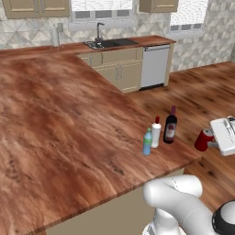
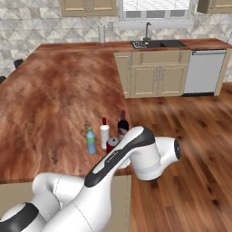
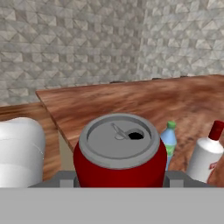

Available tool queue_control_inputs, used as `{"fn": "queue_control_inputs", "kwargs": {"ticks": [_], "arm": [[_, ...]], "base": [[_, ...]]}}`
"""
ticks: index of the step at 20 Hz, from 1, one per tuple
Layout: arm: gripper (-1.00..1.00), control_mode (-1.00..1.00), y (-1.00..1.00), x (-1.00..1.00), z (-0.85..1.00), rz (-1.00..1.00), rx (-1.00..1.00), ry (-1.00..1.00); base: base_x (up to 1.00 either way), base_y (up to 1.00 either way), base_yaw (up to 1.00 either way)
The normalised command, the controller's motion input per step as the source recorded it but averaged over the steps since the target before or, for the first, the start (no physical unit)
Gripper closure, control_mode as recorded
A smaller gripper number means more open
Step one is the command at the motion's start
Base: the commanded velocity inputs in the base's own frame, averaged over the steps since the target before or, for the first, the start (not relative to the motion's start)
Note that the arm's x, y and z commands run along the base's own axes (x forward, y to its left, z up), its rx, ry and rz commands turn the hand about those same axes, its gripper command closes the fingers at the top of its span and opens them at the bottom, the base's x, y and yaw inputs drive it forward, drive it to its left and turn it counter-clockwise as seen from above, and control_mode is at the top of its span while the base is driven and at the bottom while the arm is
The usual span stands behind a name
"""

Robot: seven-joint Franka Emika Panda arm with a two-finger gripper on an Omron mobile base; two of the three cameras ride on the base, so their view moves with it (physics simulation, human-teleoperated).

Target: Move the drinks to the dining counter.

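Here the hand (image 1: 212, 140) grips the red can (image 1: 203, 139) — just off the dining counter's (image 1: 69, 128) edge.

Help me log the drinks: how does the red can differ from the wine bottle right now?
The red can is short and squat; the wine bottle is tall, dark and narrow-necked. The can is held in the gripper, off the counter edge; the bottle stands on the counter beside the white bottle. The can has a grey pull-tab lid; the bottle, a purple-maroon top. Both are upright.

No lettering can be read anywhere; the label on the dark wine bottle (image 1: 170, 126) is a blur.
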Motion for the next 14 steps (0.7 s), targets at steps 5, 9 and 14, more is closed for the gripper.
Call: {"fn": "queue_control_inputs", "kwargs": {"ticks": [5, 9, 14], "arm": [[1.00, -1.00, 0.00, 0.00, 0.00, 0.00, 0.00, 0.00], [1.00, -1.00, 0.00, 0.02, -0.04, 0.00, 0.00, 0.06], [1.00, -1.00, 0.00, 0.13, -0.15, 0.00, 0.00, 0.02]], "base": [[0.00, 0.00, 0.00], [0.00, 0.00, 0.00], [0.00, 0.00, 0.00]]}}
